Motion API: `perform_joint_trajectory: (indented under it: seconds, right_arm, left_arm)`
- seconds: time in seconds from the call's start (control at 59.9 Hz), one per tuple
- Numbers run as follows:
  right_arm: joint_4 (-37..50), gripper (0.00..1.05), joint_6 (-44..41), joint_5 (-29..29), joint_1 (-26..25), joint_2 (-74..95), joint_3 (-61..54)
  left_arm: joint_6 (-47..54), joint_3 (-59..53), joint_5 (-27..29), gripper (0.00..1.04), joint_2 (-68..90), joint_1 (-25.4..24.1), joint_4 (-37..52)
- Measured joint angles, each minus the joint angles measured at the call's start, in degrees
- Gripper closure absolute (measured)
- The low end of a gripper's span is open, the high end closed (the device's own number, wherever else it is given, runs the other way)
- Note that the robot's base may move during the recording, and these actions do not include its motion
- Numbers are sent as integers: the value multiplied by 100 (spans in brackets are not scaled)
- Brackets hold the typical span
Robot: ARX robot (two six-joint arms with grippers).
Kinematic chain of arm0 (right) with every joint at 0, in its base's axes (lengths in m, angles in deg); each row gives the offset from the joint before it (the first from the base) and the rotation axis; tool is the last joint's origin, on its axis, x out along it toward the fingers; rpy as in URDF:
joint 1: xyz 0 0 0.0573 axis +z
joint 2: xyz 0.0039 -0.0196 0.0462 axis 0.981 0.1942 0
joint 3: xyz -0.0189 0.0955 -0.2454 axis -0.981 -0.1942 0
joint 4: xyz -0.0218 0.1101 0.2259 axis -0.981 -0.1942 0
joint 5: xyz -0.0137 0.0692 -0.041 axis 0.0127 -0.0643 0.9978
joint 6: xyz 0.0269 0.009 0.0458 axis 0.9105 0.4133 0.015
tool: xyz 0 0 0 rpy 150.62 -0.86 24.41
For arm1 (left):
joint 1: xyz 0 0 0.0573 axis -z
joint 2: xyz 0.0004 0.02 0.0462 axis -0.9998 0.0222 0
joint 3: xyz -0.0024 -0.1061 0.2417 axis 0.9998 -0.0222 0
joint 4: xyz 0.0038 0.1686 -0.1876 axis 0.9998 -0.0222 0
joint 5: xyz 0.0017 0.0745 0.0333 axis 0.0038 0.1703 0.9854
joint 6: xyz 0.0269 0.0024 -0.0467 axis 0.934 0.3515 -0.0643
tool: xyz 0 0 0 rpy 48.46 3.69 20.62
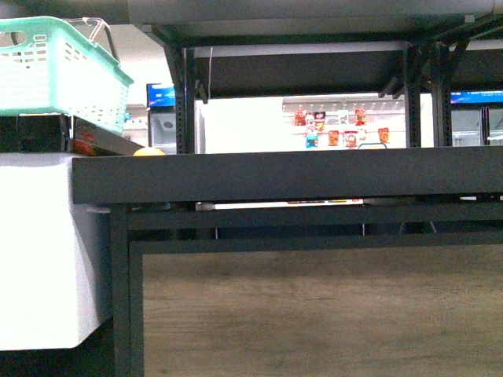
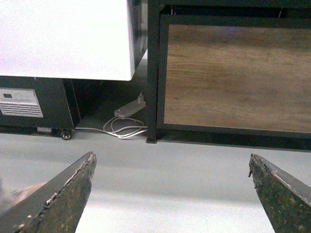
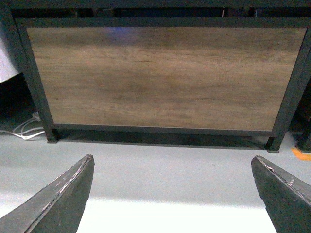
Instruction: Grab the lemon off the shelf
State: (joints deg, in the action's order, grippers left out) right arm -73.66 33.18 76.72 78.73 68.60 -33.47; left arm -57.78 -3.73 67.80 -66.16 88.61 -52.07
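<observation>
In the upper left of the front view, a teal basket [image 1: 55,71] sits on top of a white cabinet [image 1: 39,251]. Just right of it, a sliver of yellow fruit [image 1: 149,151] peeks over the left end of the shelf's [image 1: 291,177] dark tray rim. So little of it shows that I cannot tell whether it is the lemon. The tray rim spans the frame to the right edge, with a wood panel [image 1: 314,314] filling the lower right. Through the gap above the rim, a bright rack of packets [image 1: 330,126] shows far behind.

In the left wrist view, the white cabinet takes the upper left. A power strip [image 2: 129,110] with white cables lies on the grey floor [image 2: 160,165] at centre, beside the shelf's black leg. The wood panel fills the upper right. The left gripper [image 2: 170,194] is spread wide with nothing between its fingers [image 2: 58,199], hanging over bare floor at the bottom of the frame.

In the right wrist view, the wood panel spans the upper frame. The right gripper [image 3: 172,194] is likewise spread wide and holds nothing, low over the floor in front of the shelf.
</observation>
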Motion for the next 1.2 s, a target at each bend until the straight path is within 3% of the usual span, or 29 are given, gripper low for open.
perform_joint_trajectory:
  seconds: [1.202]
  right_arm:
    - [2,7,0,0,2,0,0]
  left_arm:
    - [0,0,0,8,0,0,0]
